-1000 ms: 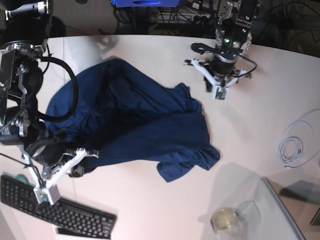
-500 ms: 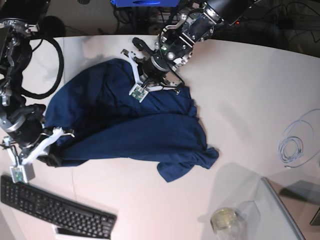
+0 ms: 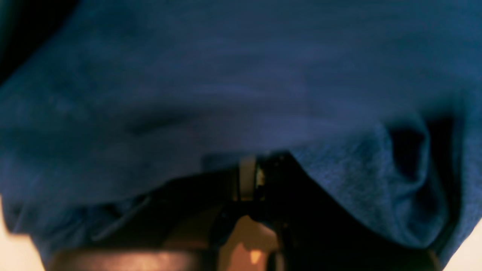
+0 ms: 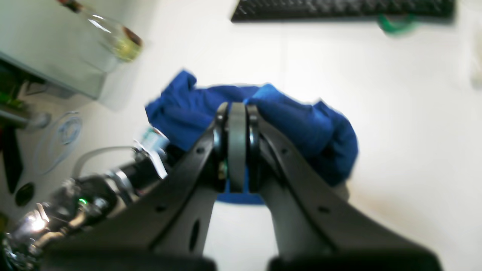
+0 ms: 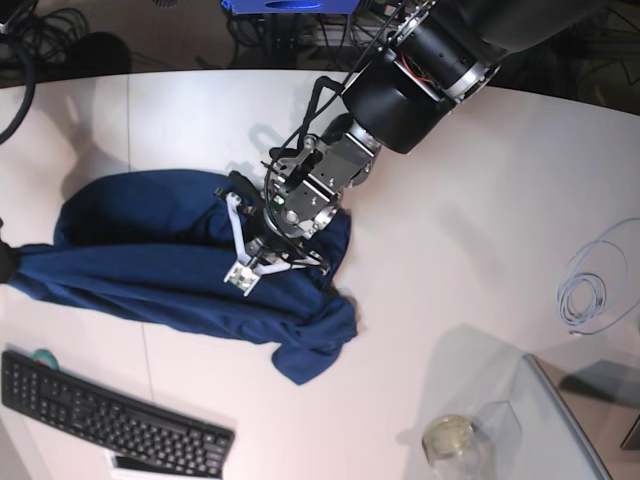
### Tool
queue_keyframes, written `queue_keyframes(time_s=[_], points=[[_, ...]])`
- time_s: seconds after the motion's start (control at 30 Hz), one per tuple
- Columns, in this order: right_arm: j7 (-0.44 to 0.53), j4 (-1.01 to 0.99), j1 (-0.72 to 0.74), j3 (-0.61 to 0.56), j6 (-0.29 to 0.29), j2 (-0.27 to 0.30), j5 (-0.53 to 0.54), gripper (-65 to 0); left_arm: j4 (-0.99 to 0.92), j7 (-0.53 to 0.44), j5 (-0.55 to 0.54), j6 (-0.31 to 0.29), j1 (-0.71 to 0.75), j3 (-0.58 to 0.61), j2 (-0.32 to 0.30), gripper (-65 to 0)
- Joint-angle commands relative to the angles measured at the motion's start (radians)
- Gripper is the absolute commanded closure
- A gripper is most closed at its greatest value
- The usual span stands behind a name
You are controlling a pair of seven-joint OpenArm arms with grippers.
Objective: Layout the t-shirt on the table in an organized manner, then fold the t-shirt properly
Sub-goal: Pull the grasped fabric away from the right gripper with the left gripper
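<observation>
Base view: t-shirt (image 5: 190, 270) bunched into a long band on the tabletop (image 5: 470, 200), long axis running from the left edge of view toward centre, one crumpled end hanging down near centre. Left tool (image 5: 262, 247) down on the band's centre end, jaws pressed together; fabric wraps right over it in the left wrist view (image 3: 241, 94), so looks pinched on cloth. Right tool (image 4: 237, 150) also pressed together; right wrist view shows blue cloth (image 4: 301, 128) just behind and below the closed tips, thin blue strip under them, so probably gripping an edge — cannot confirm. Right arm itself almost out of base view, far left, where the band's other end terminates.

Key relation: shirt strung between the two tools, one per end, long axis along the line joining them. Judgement: layout step not done; spreading calls for pulling across that axis, not along it. Risk: centre end bunched, wrong layer may be held.

Keyboard (image 5: 110, 420) close to the near side of the band.
</observation>
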Motion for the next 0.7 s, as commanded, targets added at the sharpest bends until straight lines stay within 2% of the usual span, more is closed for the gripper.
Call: queue_keyframes(time_s=[0.0, 0.07, 0.17, 0.33, 0.4, 0.5, 0.67], points=[[0.01, 0.016, -0.001, 0.0, 0.006, 0.013, 0.033, -0.2, 0.022, -0.026, 0.002, 0.007, -0.025, -0.001, 0.018, 0.0], [0.004, 0.016, -0.023, 0.0, 0.006, 0.013, 0.03, -0.2, 0.068, -0.011, 0.002, 0.007, -0.022, -0.001, 0.02, 0.0], [0.004, 0.014, -0.037, 0.0, 0.006, 0.011, 0.03, -0.2, 0.241, 0.074, 0.007, 0.007, 0.041, -0.006, 0.003, 0.0], [-0.036, 0.008, -0.04, 0.0, 0.006, 0.011, 0.03, -0.2, 0.588, 0.202, 0.004, 0.005, 0.204, -0.139, -0.118, 0.0], [-0.05, -0.004, -0.035, -0.001, 0.006, 0.008, 0.028, -0.2, 0.685, 0.222, 0.004, 0.002, 0.256, -0.214, -0.157, 0.0], [-0.053, -0.012, -0.032, -0.001, 0.006, -0.01, 0.028, -0.2, 0.754, 0.221, 0.004, 0.001, 0.294, -0.283, -0.178, 0.0], [-0.054, -0.011, -0.032, -0.044, 0.006, -0.013, 0.028, -0.2, 0.76, 0.216, -0.033, 0.001, 0.294, -0.309, -0.16, -0.5]])
